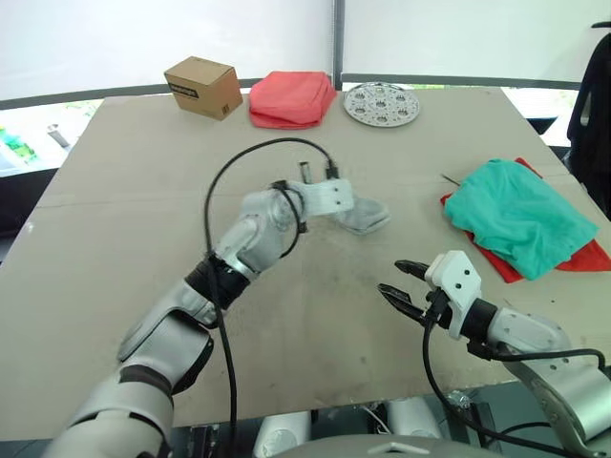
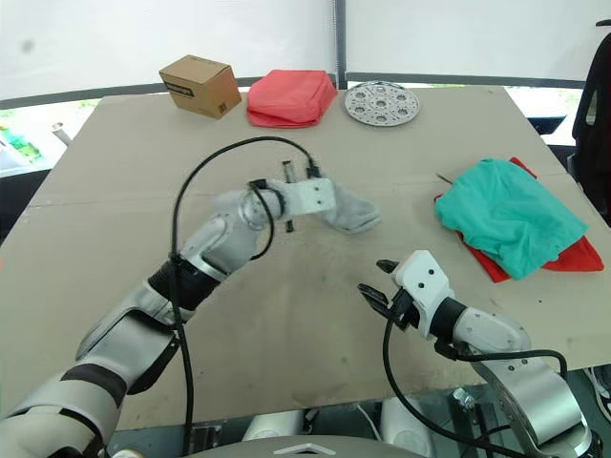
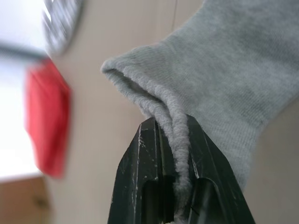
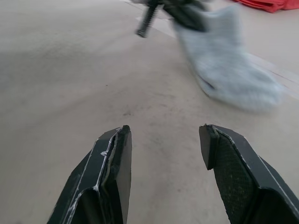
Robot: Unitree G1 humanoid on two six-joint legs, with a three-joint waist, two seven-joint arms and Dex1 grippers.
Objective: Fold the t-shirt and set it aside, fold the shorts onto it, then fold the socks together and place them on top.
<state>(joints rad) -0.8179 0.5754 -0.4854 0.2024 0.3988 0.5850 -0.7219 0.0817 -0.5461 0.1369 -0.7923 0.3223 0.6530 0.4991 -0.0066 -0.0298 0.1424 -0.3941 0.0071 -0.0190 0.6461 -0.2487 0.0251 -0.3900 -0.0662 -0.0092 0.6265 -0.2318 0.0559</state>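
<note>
We are seeing the left tool (image 3: 173, 140) pinching the socks (image 1: 366, 217) mid-worktop (image 1: 115, 191). The right tool (image 4: 163, 144) is hanging open nearby; shorts (image 1: 516, 215) are lying on the t-shirt (image 1: 587, 256) at right

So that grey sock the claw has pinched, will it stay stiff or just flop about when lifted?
Probably flop: the socks look soft and knitted, their edge crumpled between the left claw fingers. Likely light too, since a thin pinch holds them. They seem unlikely to slip, as the fabric looks fuzzy.
</note>
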